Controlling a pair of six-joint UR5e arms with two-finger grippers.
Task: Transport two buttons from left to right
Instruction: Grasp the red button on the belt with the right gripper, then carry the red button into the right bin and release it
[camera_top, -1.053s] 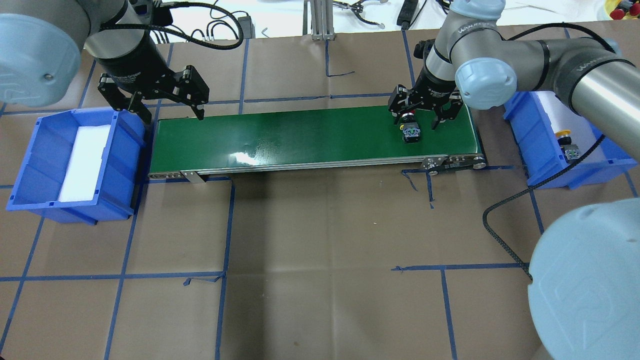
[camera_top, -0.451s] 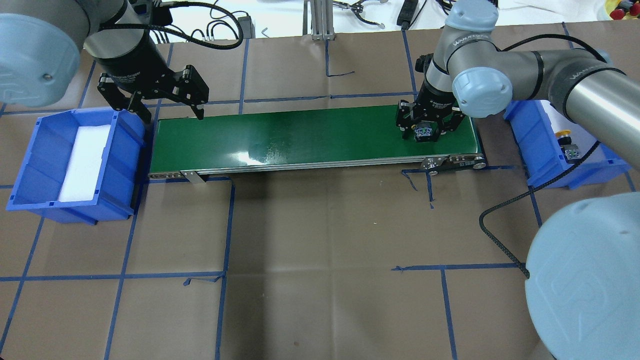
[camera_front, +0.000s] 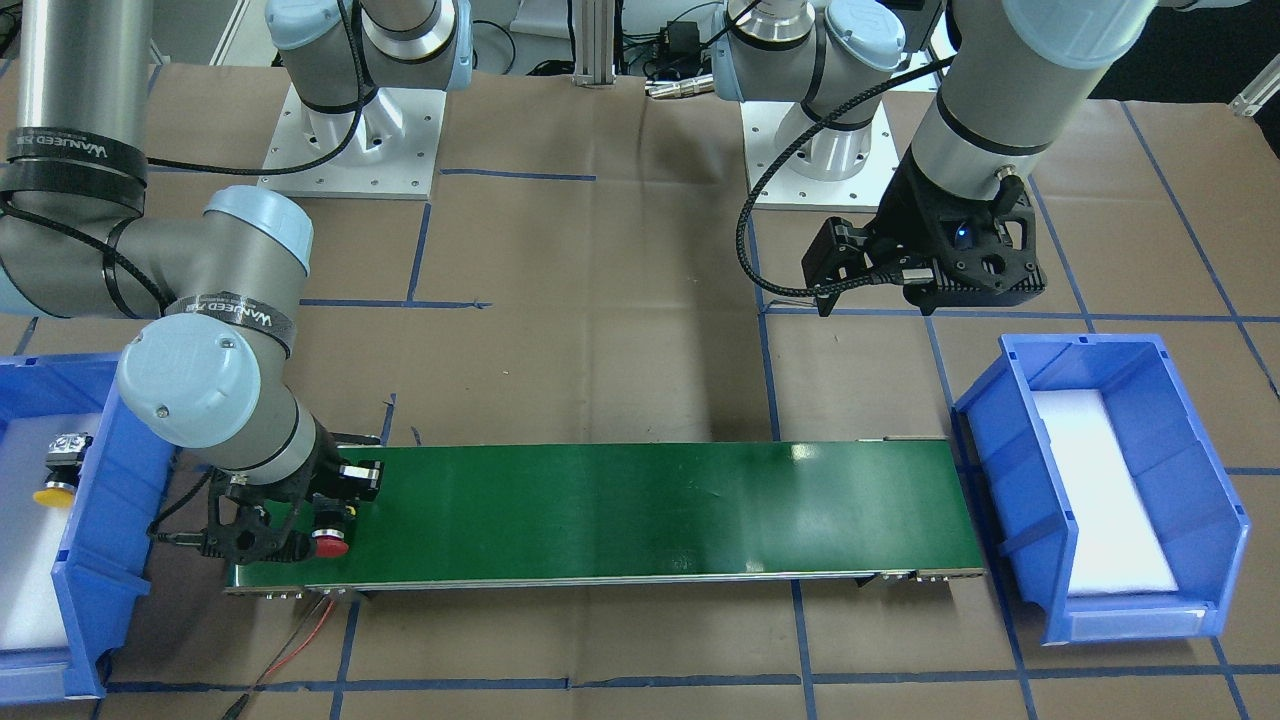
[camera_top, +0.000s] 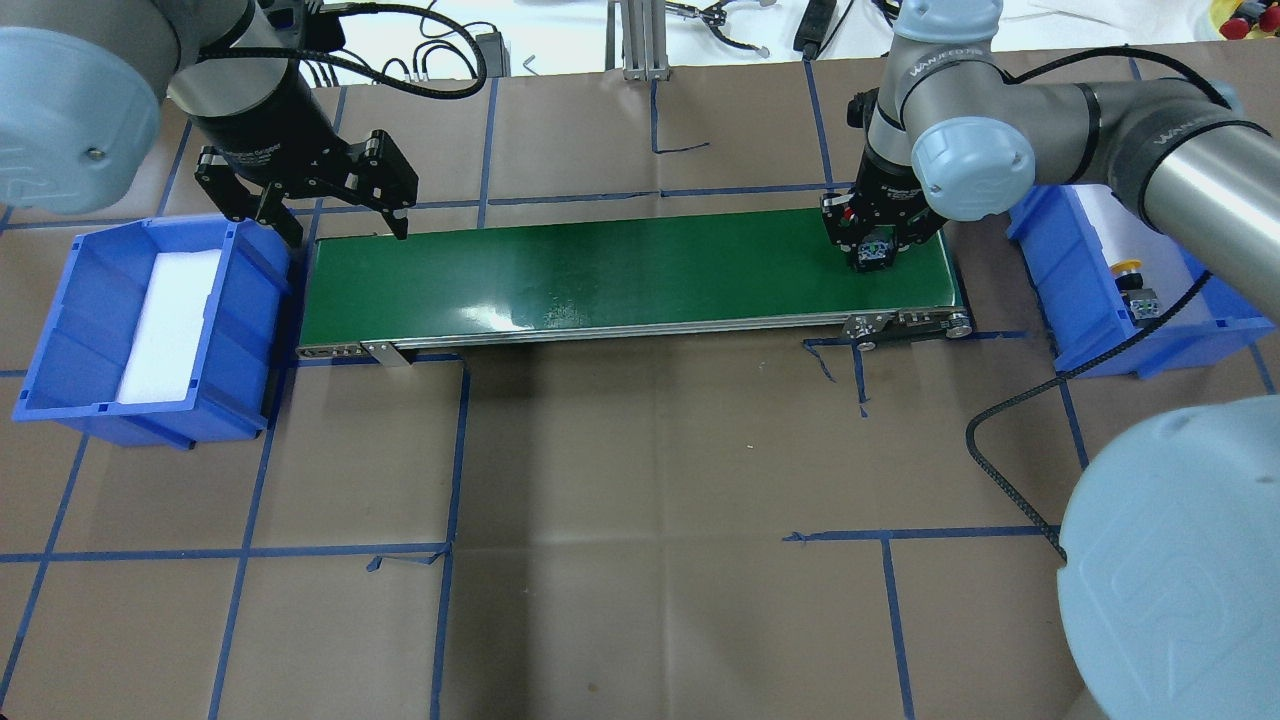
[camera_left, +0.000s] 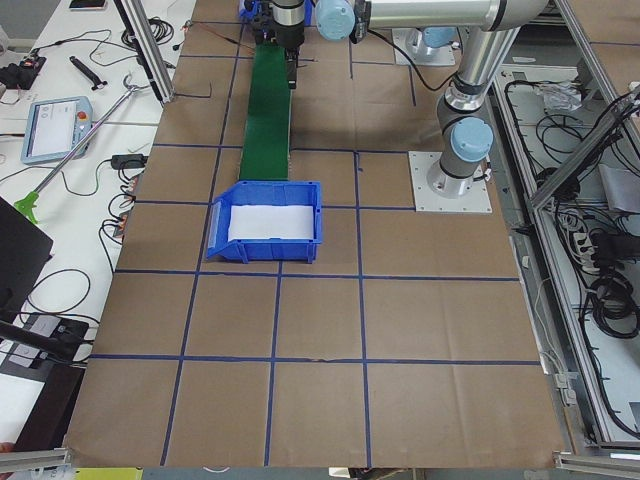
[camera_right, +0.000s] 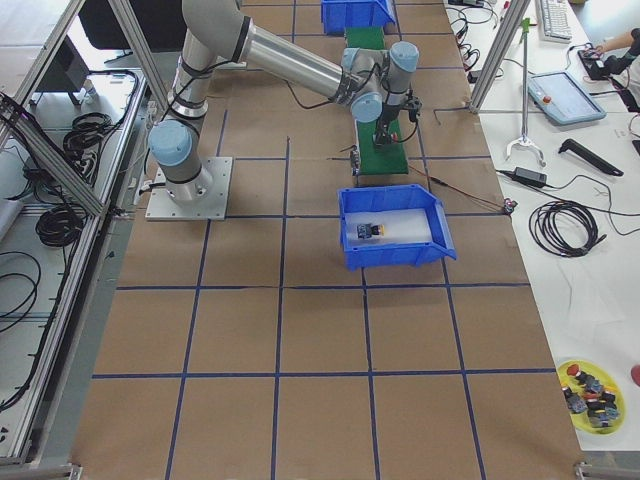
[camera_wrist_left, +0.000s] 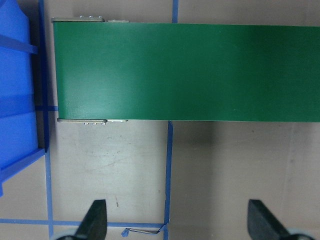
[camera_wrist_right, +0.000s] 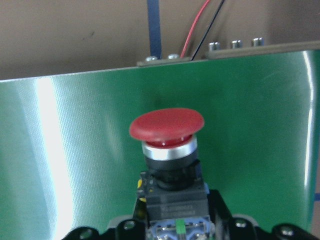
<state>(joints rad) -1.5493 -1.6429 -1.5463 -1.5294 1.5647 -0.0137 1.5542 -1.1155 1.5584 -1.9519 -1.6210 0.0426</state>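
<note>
Right jaws clamped on red button (camera_wrist_right: 166, 125), at end of green belt (camera_top: 620, 270)

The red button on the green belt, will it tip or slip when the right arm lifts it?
The red button looks rigid: hard blocky body, metal collar. Lying on its side, the round overhanging cap could let it rock or pivot if pushed. The body's flat sides should offer a firm grip, so slipping seems unlikely.

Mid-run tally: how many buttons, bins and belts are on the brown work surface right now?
Buttons: 2 (red button, yellow button)
Blue bins: 2 (left bin, right bin)
Green conveyor belt: 1
Total: 5
</note>
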